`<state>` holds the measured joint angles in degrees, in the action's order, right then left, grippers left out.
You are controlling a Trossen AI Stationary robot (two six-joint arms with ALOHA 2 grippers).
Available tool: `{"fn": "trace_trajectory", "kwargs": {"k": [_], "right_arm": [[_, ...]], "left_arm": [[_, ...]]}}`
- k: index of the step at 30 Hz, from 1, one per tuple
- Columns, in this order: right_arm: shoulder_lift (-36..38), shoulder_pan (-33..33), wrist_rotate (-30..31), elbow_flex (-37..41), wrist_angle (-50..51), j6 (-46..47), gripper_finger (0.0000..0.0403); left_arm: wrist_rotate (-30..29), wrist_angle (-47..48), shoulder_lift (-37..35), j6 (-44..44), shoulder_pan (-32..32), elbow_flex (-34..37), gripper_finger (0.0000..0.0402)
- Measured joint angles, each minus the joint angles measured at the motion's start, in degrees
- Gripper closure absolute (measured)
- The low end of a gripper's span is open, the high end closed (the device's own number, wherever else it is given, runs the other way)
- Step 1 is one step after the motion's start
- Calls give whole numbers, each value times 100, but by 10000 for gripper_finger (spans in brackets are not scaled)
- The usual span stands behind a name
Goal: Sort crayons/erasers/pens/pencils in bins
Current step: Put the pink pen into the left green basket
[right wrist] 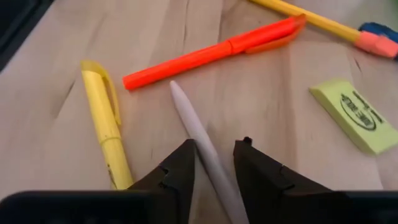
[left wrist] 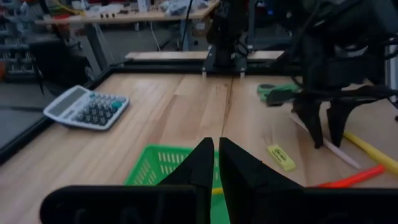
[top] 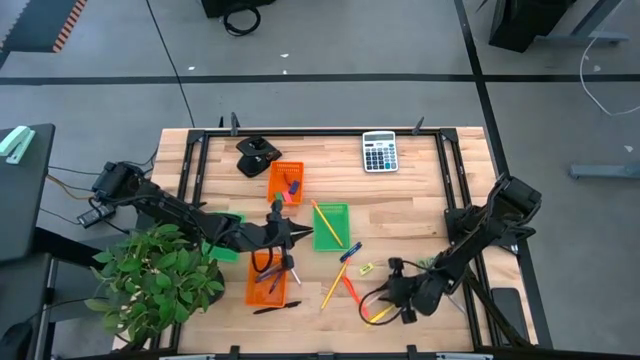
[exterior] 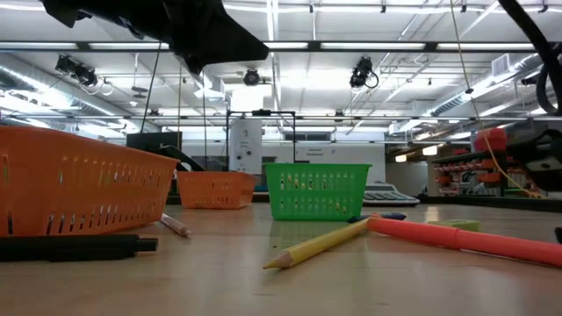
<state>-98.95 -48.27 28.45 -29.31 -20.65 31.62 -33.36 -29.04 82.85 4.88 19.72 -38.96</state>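
- Two dark fingers of the right gripper (right wrist: pixel 214 168) stand a little apart, straddling a slim pale grey-white stick (right wrist: pixel 202 146) lying flat on the wooden counter (right wrist: pixel 267 118); they are not yet clamped on it.
- To do this pick well, I judge the fingers should settle evenly on both sides of the stick, then close square across it, so it neither rolls away nor nudges its neighbours.
- In the high view, the right gripper (top: pixel 405 297) works at about five o'clock on the counter, well apart from the bins.
- That stick is thin, smooth and tapered to a rounded tip; whether it is a pen or a pencil I cannot tell.
- Close around it lie a yellow clipped highlighter (right wrist: pixel 107 124), an orange highlighter (right wrist: pixel 211 53) and a pale yellow block eraser (right wrist: pixel 354 114), all near but not touching it.
- Left gripper (left wrist: pixel 213 168) hangs with fingers together and empty, just left of the bright green plastic bin (left wrist: pixel 155 167) near the counter's middle.
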Motion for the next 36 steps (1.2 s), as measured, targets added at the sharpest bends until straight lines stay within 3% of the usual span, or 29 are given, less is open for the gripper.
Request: {"fn": "trace_trajectory", "kwargs": {"k": [4, 12, 27, 31, 36], "right_arm": [[6, -15, 3, 305, -519, 59, 310], [4, -118, 170, 390, -599, 178, 360], [204, -45, 994, -118, -876, -781, 368], [600, 150, 1470, -264, -881, -1512, 369], [1395, 663, 2046, -492, -897, -3311, 369]], "left_arm": [[-2, -150, 0, -231, -38, -2, 364], [0, -161, 0, -299, -124, -4, 365], [142, -132, 0, -336, -113, -4, 359], [357, -381, 0, -1460, -75, -4, 358], [807, -1203, 0, -2246, -44, -4, 351]]}}
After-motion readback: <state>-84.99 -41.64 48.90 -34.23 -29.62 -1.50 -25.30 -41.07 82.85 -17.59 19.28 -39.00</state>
